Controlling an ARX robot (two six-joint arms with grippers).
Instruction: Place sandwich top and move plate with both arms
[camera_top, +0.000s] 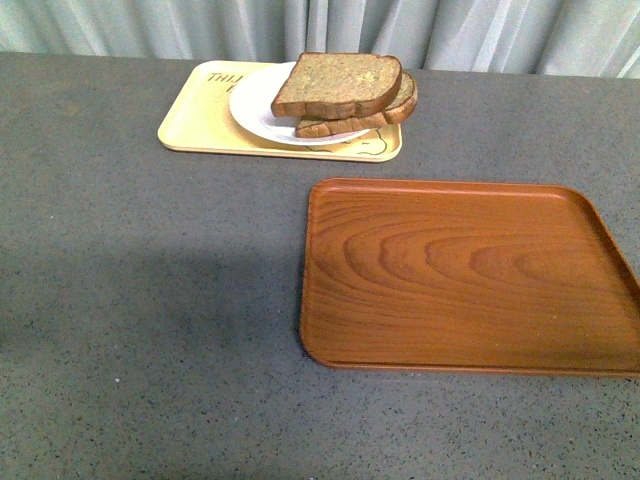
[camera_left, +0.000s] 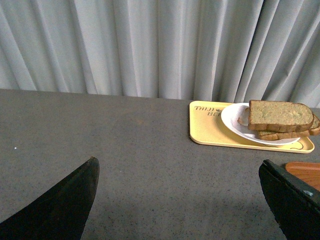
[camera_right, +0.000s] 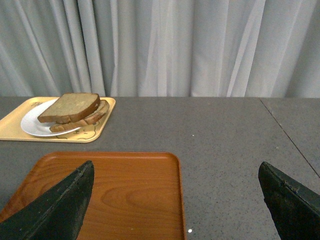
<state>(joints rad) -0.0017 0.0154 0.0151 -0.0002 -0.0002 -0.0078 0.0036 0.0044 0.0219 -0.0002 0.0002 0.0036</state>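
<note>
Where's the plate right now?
In the front view, the plate sits far left-centre on the yellow tray, carrying the stacked bread, beyond the wooden tray.

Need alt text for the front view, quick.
A sandwich top sits on a lower bread slice on a white plate, on a yellow tray. An empty wooden tray lies nearer.

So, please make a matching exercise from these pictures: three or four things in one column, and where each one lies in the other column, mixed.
Things:
1. sandwich top
2. plate
3. yellow tray
4. wooden tray

Places:
A. on the table, with nothing on it
B. on the yellow tray
C. on the table, far side, under the plate
D. on top of the other bread slice

Pairs: 1-D, 2-B, 3-C, 4-A
</note>
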